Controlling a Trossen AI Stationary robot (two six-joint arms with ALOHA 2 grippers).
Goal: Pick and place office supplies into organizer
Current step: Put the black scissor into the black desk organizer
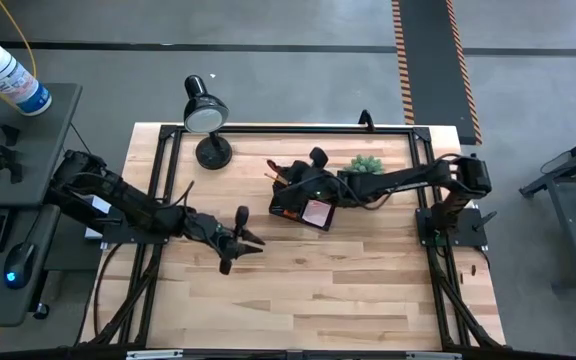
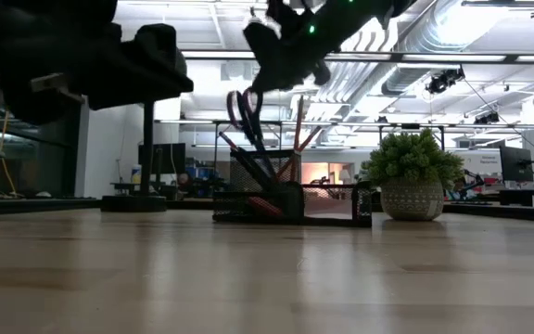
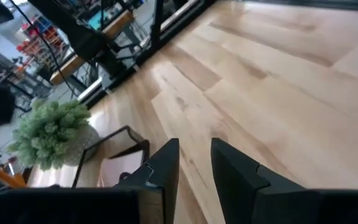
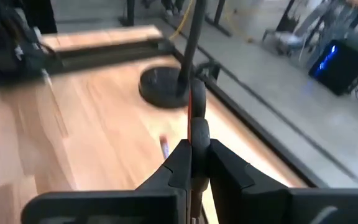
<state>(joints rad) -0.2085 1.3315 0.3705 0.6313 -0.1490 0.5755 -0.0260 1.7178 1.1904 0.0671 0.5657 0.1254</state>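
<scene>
The task looks close to finished. The small black rectangular wire organizer stands toward the back middle of the pale wooden desk, just beside the green spiky plant ball in its woven pot and not far from the black desk lamp with its round base. In the low view its taller back section already holds a fan of upright things: thin orange-yellow pencils and dark pens, while the pink sticky-note pad lies in the lower front compartment. The right gripper hovers directly over the organizer, and the right wrist view shows its fingers clamped together on the black-and-red handles of the scissors; I judge this to be one of the last supplies, about to be dropped into the tall section. The left gripper hangs over bare desk in front and to the left of the organizer, its jaws slightly apart and holding nothing, as the left wrist view shows. No loose supplies can be made out on the open desk surface from above, though tiny binder clips would be too small to tell. What remains, as far as I can judge, is to lower and release the held scissors.
</scene>
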